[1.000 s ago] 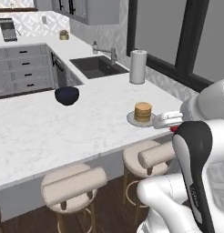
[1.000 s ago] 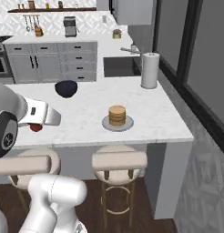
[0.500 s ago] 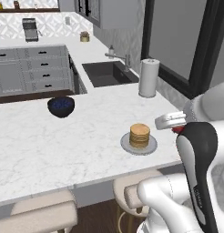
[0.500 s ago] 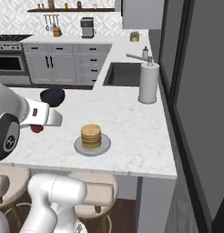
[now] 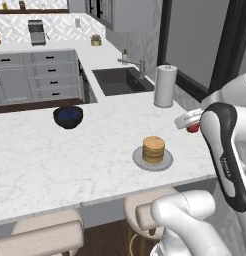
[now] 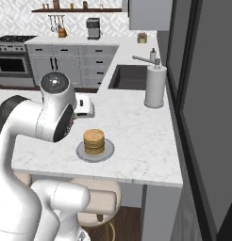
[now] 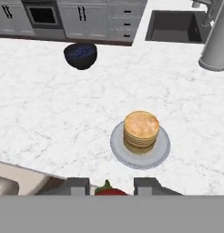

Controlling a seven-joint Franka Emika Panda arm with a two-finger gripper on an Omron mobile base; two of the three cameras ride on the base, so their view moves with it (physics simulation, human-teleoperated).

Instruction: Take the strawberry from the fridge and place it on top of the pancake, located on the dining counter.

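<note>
One strawberry (image 7: 109,190), tiny and red, clamped between the two fingertips (image 7: 77,185) of the gripper (image 5: 193,123), green cap up in the hand view. Looks light, soft and easily bruised; slick skin too, so a gentle pinch across the widest part seems right, never the tip. Held above the near right edge of the counter (image 5: 40,160), right of the pancake (image 5: 153,148) and not yet over it. Pancake stack on its grey plate (image 5: 165,162), flat top bare, a small landing spot; a round fruit could roll off if dropped from height. Farther left, a bowl (image 5: 68,115). Far right, a paper towel roll (image 5: 165,85) by the sink (image 5: 120,80).
</note>
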